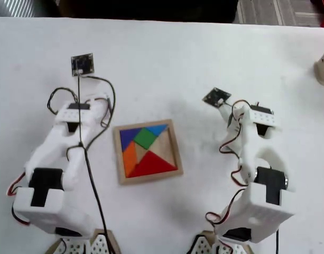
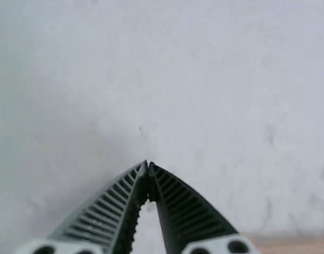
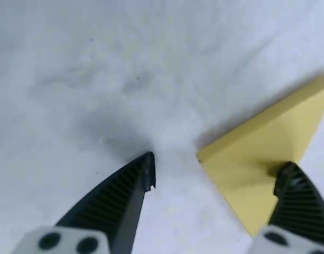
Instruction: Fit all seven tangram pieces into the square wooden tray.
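Observation:
The square wooden tray (image 1: 177, 150) lies between the two arms and holds several pieces: blue (image 1: 127, 137), green (image 1: 145, 138), orange (image 1: 130, 159) and a red triangle (image 1: 152, 165). Bare wood shows at the tray's right side. A yellow triangle piece (image 3: 257, 153) lies flat on the white table. My right gripper (image 3: 219, 168) is open just above it, one finger (image 3: 131, 198) on bare table and the other finger (image 3: 298, 201) over the piece. My left gripper (image 2: 147, 166) is shut and empty, its tips touching over bare table. The left arm (image 1: 72, 132) stands left of the tray and the right arm (image 1: 254, 132) right of it.
White table (image 1: 162, 63) stretches open behind the tray and arms. A beige perforated object (image 1: 323, 66) stands at the far right edge. Both arm bases (image 1: 241, 217) sit at the near edge. Loose cables (image 1: 93, 180) run beside the left arm, close to the tray.

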Controlling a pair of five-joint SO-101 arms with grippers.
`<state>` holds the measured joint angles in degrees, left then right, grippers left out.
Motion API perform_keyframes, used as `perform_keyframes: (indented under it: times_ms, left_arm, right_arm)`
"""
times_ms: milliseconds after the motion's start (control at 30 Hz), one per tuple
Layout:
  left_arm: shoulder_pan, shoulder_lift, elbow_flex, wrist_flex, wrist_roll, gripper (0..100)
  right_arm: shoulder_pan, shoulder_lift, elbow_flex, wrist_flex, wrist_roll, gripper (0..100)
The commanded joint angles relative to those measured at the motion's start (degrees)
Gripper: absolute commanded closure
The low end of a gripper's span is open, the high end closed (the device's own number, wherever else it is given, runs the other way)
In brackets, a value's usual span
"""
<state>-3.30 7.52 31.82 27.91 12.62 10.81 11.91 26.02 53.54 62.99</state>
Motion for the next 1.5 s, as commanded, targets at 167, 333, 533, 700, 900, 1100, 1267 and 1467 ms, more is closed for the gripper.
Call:
perform_keyframes:
  times_ms: [167,333,533,700,900,1100,1267,1467]
  left_arm:
    - [0.5,-0.4,-3.2,-1.4,0.2,98]
    - [0.5,-0.4,-3.2,-1.3,0.2,98]
    - [0.5,-0.4,-3.2,-1.3,0.2,98]
    - [0.4,-0.4,-3.1,-1.3,0.2,98]
    - [0.5,-0.4,-3.1,-1.2,0.2,98]
    - [0.5,-0.4,-3.1,-1.2,0.2,98]
    - [0.6,-0.4,-3.1,-1.2,0.2,98]
    - [0.6,-0.4,-3.1,-1.2,0.2,98]
  right_arm:
    - [1.8,2.1,-2.5,-1.3,1.1,65.8]
    - [3.3,2.2,-2.5,-1.5,3.5,65.9]
    - [4.6,3.3,-2.6,-2.9,5.1,75.5]
    - [4.7,9.6,-5.2,-5.4,4.9,85.8]
    - [6.5,14.0,-12.9,0.2,4.7,86.2]
    - [6.9,14.5,-16.0,4.7,4.6,93.2]
    - [7.1,14.5,-19.6,9.0,-0.6,98.3]
    - [6.9,14.5,-26.5,21.5,-5.6,98.1]
